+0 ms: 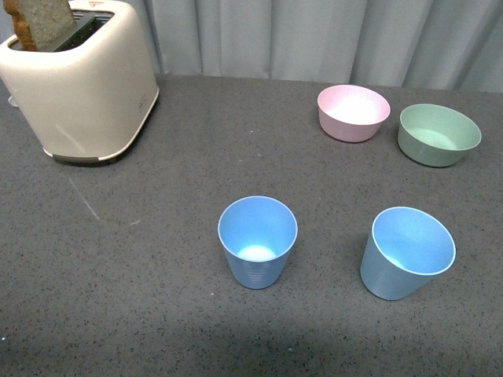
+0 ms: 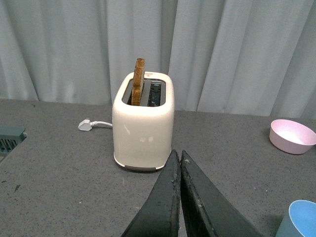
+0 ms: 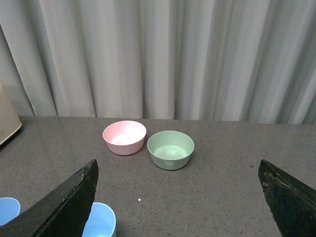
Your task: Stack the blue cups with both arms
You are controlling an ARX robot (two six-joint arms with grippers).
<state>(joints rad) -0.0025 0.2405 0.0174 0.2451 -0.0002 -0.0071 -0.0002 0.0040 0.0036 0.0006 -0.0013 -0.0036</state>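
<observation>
At 10 o'clock on grey table [image 1: 157, 314]: toaster [image 1: 82, 86] with bread slice [image 1: 41, 22]. Centre: left blue cup [image 1: 258, 242], upright; right blue cup [image 1: 407, 253] at its 3 o'clock, apart. Pink bowl [image 1: 354, 112], green bowl [image 1: 438, 134] at 1 o'clock. My left gripper [image 2: 180, 163] fingers together; my right gripper [image 3: 177, 165] fingers wide apart.

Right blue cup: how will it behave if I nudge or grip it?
The right cup looks empty and thin-walled, so it is probably light. Its base is narrower than its rim and it appears to lean, so a high push may tip it. Its smooth, tapered wall might slip in a loose grip.
</observation>
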